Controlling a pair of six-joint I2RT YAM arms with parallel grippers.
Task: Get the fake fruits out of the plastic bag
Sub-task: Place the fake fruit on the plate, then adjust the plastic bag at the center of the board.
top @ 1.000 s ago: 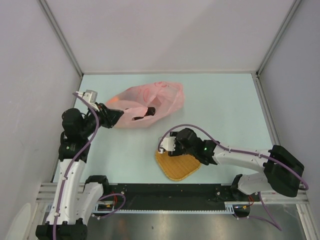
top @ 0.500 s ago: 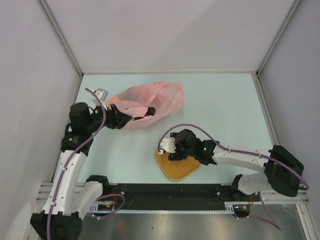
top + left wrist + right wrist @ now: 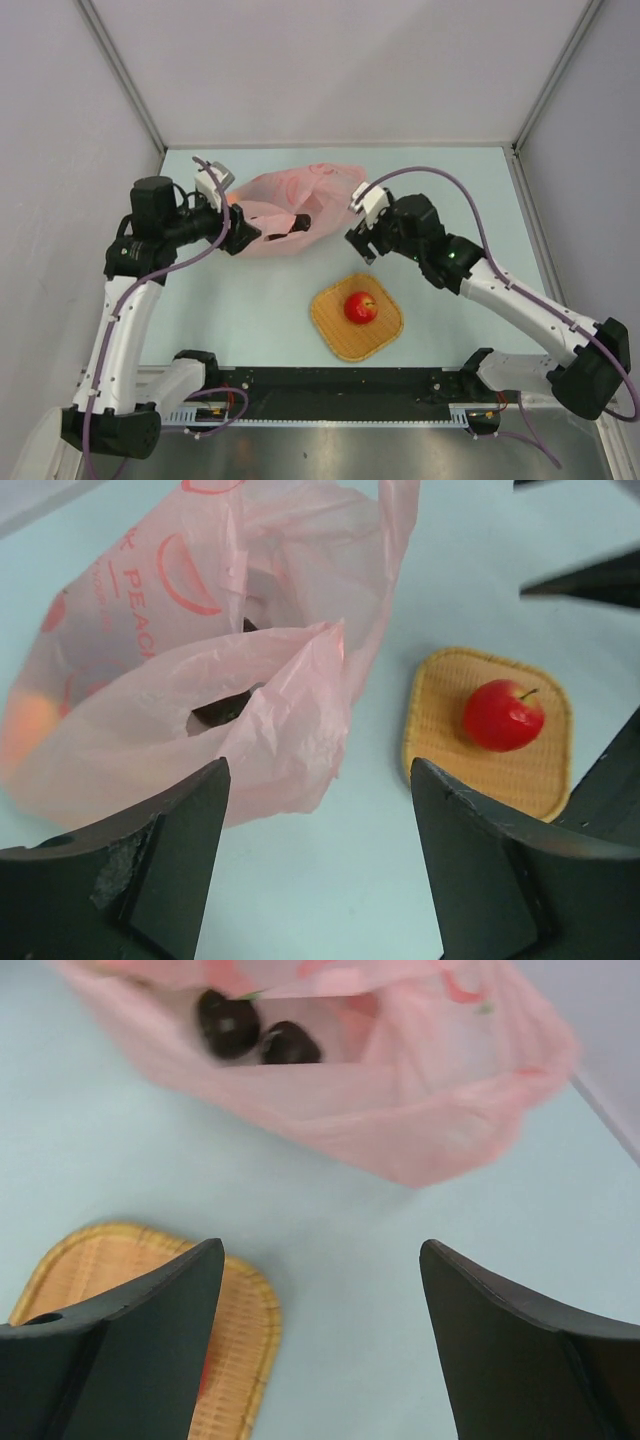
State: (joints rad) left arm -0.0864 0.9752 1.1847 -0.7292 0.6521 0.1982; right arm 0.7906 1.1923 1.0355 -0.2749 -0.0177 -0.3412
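Note:
The pink plastic bag [image 3: 310, 195] lies at the table's far middle, its mouth facing the arms. In the right wrist view two dark plums [image 3: 245, 1030] show inside the bag [image 3: 420, 1110]. An orange fruit [image 3: 30, 720] glows through the bag's [image 3: 160, 690] wall in the left wrist view. A red apple [image 3: 360, 307] rests on the woven tray [image 3: 328, 332], also seen from the left wrist as the apple [image 3: 502, 715]. My left gripper [image 3: 247, 233] hangs open just before the bag's mouth, nothing between its fingers. My right gripper [image 3: 358, 240] is open and empty, between bag and tray.
The woven tray [image 3: 440, 730] sits near the front edge, in front of the bag; its corner [image 3: 240, 1330] shows under my right gripper. Grey walls close in the table on the left, back and right.
My right gripper has left the red apple on the tray, risen and swung back toward the bag, opening wider. My left gripper has opened at the bag's mouth and shifted slightly right.

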